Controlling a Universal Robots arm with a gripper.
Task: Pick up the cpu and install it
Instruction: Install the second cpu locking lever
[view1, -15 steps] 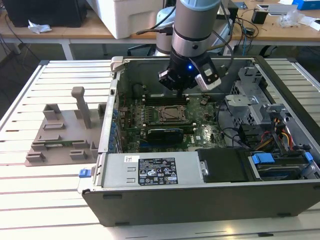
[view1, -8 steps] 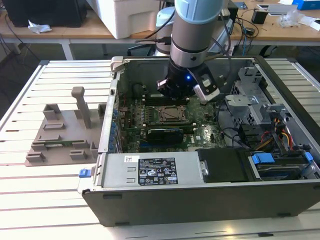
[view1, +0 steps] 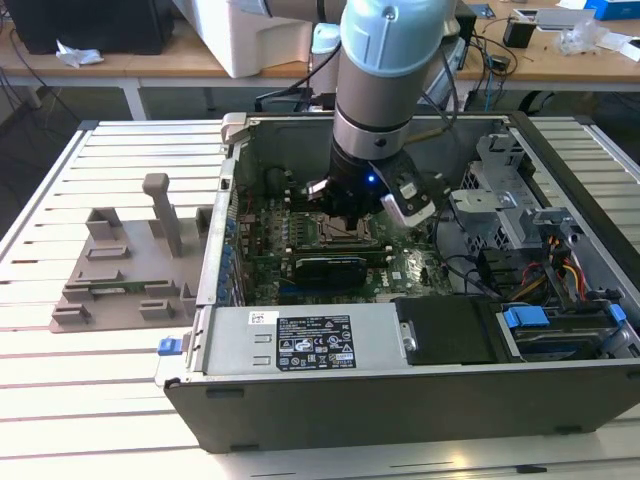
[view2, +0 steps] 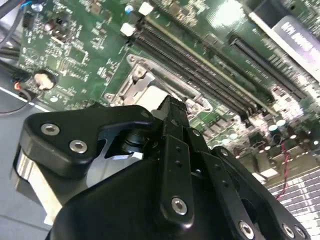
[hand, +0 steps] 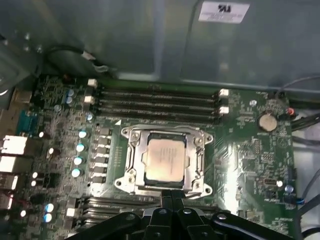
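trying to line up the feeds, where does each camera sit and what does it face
Exterior view: off the arm, looking down into the open computer case; the arm reaches inside.
First wrist view: on the arm, facing the motherboard, the cpu lying in its socket; the end effector juts in.
Second wrist view: on the arm, skimming along the end effector toward the socket.
Both wrist views share motherboard and socket.
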